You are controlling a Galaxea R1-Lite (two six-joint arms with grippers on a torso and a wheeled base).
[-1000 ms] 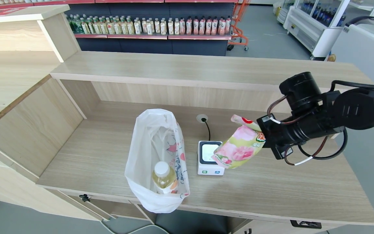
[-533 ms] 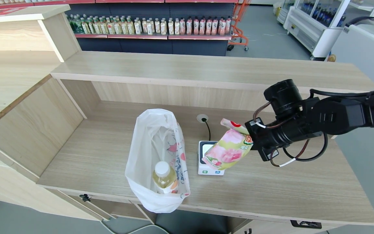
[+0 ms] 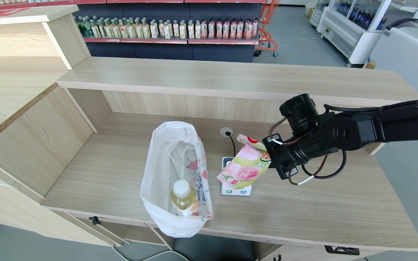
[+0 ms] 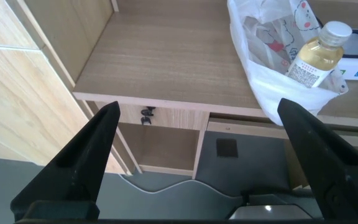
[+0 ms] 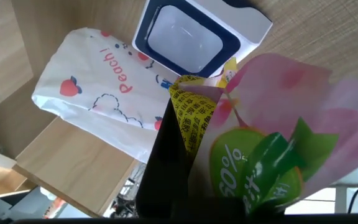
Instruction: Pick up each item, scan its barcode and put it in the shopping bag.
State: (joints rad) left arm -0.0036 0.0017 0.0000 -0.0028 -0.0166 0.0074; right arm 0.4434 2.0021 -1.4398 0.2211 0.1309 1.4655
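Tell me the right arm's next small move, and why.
Probably ease the pouch down a little toward the scanner: the right pincer grips it above the scanner's window, and it is not yet in the shopping bag.

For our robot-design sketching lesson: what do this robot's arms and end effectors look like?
The right arm is black, with boxy links, a stubby cylindrical module near the wrist, and thin brown and white cables looping beneath. The left end effector has two black, wedge-shaped fingers.
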